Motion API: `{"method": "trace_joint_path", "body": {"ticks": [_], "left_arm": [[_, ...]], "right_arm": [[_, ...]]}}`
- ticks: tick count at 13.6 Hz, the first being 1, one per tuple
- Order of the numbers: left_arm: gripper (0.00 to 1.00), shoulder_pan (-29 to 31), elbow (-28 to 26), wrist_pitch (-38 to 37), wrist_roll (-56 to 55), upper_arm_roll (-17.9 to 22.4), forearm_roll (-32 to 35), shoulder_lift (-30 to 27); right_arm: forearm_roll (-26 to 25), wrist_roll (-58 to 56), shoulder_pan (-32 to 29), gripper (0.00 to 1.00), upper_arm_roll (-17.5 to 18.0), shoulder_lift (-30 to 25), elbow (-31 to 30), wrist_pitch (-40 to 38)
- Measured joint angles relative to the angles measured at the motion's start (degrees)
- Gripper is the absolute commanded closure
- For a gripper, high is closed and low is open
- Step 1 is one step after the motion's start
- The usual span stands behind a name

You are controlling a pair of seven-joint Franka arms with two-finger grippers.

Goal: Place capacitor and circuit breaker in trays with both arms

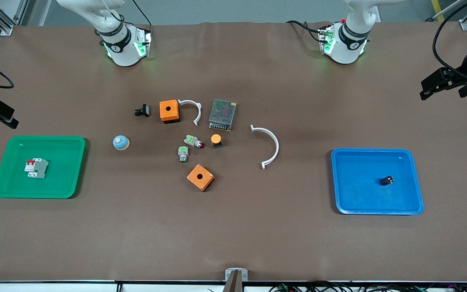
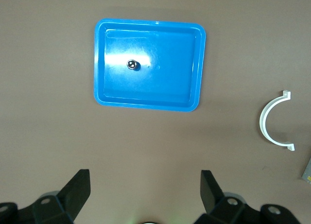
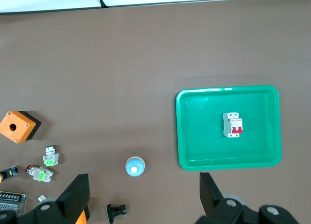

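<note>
The brown-covered bench [image 1: 233, 235] carries two trays and a central cluster of parts.

Nearest the front camera lie the two trays. The blue rectangular plastic tray [image 1: 355, 202] sits toward the left arm's end of the bench. The capacitor [image 1: 386, 180], a tiny black cylinder, rests on its floor, clear of the rim. The green rectangular plastic tray [image 1: 10, 186] sits toward the right arm's end. The circuit breaker [image 1: 36, 168], a white-grey block with red levers, lies flat inside it, apart from the walls.

Between the trays, an orange square box with a round hole [image 1: 200, 177] is the nearest item of the cluster. Farther from the camera lie two small grey pieces with green tops [image 1: 183, 153], an orange-capped black button [image 1: 216, 140] and a blue-and-cream domed part [image 1: 121, 142]. A large white plastic half-ring [image 1: 266, 146] lies toward the blue tray.

Farther still are a second orange box [image 1: 169, 111], a smaller white half-ring [image 1: 193, 110] touching it, a metal mesh-covered module [image 1: 222, 114] and a black clip-like part [image 1: 142, 110].

The left gripper [image 2: 145, 191] hangs over bare bench outside the blue tray, jaws spread wide, holding nothing. The right gripper [image 3: 144, 196] hangs over the bench beside the green tray, jaws likewise wide apart and empty.
</note>
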Motion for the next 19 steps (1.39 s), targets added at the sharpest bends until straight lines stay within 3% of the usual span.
{"method": "trace_joint_path", "body": {"ticks": [15,19], "left_arm": [[0.0,-0.03,-0.04,0.49,0.1,0.12,-0.24,1.17],[0.0,-0.03,-0.26,0.49,0.09,0.13,-3.01,1.17]], "right_arm": [[0.0,0.0,0.0,0.0,-0.05,0.0,1.1,-2.16],[0.0,0.0,0.0,0.0,-0.05,0.0,1.14,-2.21]]}}
